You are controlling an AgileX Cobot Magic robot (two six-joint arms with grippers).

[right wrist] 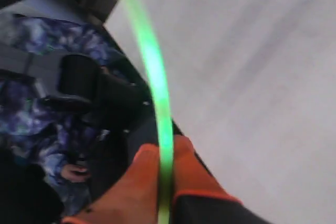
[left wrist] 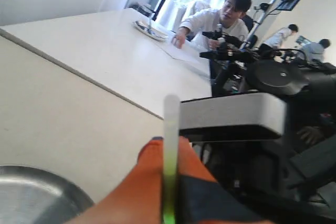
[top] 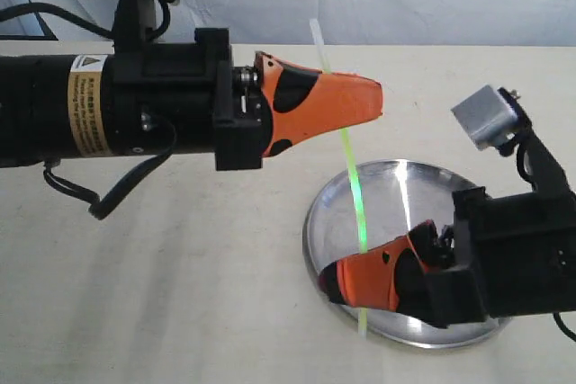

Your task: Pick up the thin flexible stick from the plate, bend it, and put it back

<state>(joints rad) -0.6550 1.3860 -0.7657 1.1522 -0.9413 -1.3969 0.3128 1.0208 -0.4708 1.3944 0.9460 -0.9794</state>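
Observation:
The thin lime-green stick (top: 353, 173) hangs in the air in a gentle curve, held at both ends above the table. My left gripper (top: 335, 96) is shut on its upper part, the pale end poking out past the orange fingers (left wrist: 157, 182). My right gripper (top: 360, 281) is shut on its lower part high above the table, with a short end sticking out below. In the right wrist view the stick (right wrist: 155, 72) arcs away from the orange fingertips (right wrist: 149, 166). In the left wrist view the stick (left wrist: 170, 145) runs between the fingers.
The plate sits at the right front of the cream table (top: 180, 276). A second cream table (left wrist: 121, 56) and people stand beyond in the left wrist view. The plate's rim (left wrist: 37, 184) shows low in that view.

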